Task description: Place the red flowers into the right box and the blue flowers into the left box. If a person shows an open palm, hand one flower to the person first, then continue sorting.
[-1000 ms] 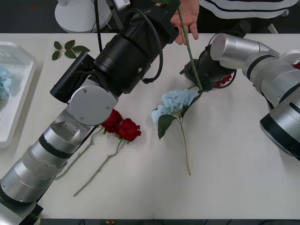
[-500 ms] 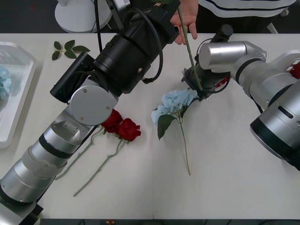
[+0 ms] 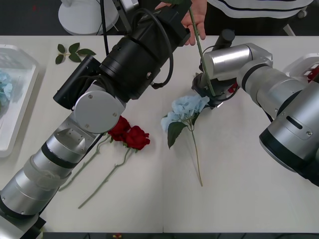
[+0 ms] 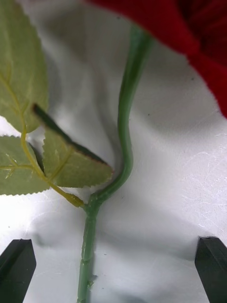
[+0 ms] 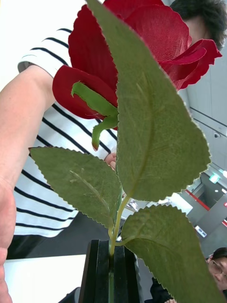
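Note:
My left gripper [image 5: 111,277] is shut on the stem of a red flower [image 5: 142,52], held up at the table's far edge. The person's hand [image 3: 195,20] is held open, palm up, beside that long stem [image 3: 203,57]. My right gripper [image 4: 113,270] hovers open over another red flower's stem [image 4: 125,118], which lies between its fingers, with the bloom [image 3: 232,88] just beyond. A blue flower [image 3: 187,107] lies mid-table next to it. Two more red flowers [image 3: 129,134] lie under my left arm. The left box [image 3: 17,107] holds a blue flower [image 3: 4,84]. The right box [image 3: 301,63] holds something red [image 3: 314,74].
A loose green leaf sprig [image 3: 72,51] lies at the far left of the table. A white round base [image 3: 87,17] stands behind the table. My left arm [image 3: 94,109] spans the table's left half, and bare tabletop [image 3: 239,189] lies near the front right.
My right arm has swung left and its wrist has turned over the red flower beside the blue one. The left arm has held still with its flower. The person's hand stays open near the stem.

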### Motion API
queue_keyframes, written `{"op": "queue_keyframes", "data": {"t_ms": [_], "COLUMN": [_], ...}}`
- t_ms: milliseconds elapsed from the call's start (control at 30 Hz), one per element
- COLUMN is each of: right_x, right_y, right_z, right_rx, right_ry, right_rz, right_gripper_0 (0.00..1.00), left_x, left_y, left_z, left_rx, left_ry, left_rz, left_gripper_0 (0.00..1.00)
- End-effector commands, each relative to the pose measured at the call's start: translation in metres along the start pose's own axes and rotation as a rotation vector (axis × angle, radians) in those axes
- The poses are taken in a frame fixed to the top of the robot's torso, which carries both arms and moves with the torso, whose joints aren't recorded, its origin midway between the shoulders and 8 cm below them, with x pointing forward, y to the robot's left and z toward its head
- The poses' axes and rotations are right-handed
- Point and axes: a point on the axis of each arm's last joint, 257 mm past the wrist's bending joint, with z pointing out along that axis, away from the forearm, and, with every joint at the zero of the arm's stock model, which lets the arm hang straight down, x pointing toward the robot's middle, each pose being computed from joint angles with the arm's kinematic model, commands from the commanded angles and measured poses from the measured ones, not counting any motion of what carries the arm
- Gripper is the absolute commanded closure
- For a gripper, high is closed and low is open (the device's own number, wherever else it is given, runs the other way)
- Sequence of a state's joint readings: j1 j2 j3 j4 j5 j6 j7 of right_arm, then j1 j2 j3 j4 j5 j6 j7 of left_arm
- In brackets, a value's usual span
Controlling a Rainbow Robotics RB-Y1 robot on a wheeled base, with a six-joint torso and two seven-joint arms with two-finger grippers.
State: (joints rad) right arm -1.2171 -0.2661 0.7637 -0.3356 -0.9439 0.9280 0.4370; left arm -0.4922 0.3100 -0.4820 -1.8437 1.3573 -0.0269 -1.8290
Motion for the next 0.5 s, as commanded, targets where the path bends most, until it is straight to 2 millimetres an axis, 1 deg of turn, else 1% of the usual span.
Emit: {"op": "queue_keyframes", "data": {"t_ms": [33,300,400,500], "right_x": [0.025,0.029,0.032,0.033], "right_y": [-0.007,-0.026,-0.036,-0.041], "right_z": [0.012,0.018,0.019,0.019], "right_rx": [0.049,0.113,0.149,0.169], "right_ry": [-0.01,-0.022,-0.017,-0.014], "right_rz": [-0.057,-0.095,-0.111,-0.125], "right_gripper_0": [0.0,0.0,0.0,0.08], "left_x": [-0.008,-0.008,-0.008,-0.008], "left_y": [-0.023,-0.023,-0.023,-0.023], "left_z": [0.002,0.002,0.002,0.002], "left_rx": [0.038,0.038,0.038,0.038], "left_ry": [-0.034,-0.034,-0.034,-0.034], "left_rz": [-0.092,-0.092,-0.092,-0.092], "left_gripper_0": [1.0,1.0,1.0,1.0]}}
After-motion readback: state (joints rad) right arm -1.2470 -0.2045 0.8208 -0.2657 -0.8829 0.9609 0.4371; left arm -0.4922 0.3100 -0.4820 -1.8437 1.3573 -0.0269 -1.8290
